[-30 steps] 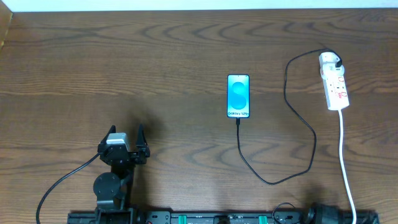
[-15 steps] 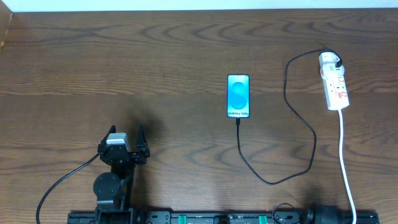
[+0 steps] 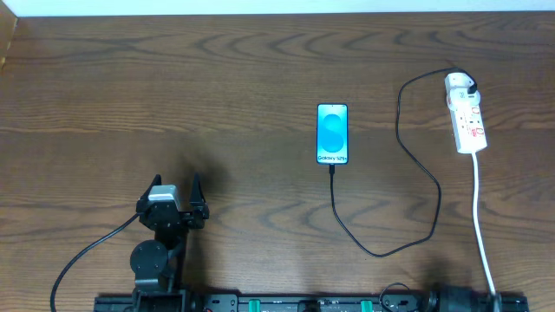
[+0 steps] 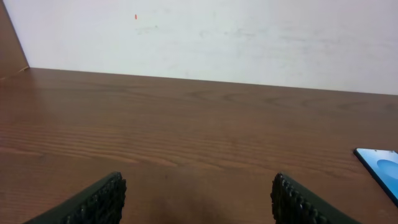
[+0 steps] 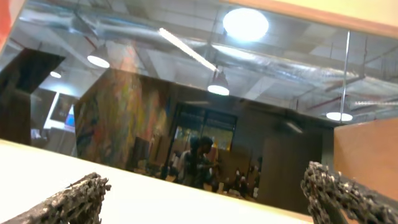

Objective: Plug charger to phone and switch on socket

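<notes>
Now my left pincer (image 3: 175, 187) and right pincer (image 5: 205, 202) both stand wide apart, holding nothing. The phone (image 3: 332, 133) lies on the table (image 3: 217, 87), the charger (image 3: 334, 195) joining it to the socket (image 3: 466, 124).

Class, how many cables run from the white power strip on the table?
2. The black charger cable loops from the power strip's far end to the phone's near edge. The thick white cord leaves its near end toward the table's front edge. None looks hidden.
</notes>
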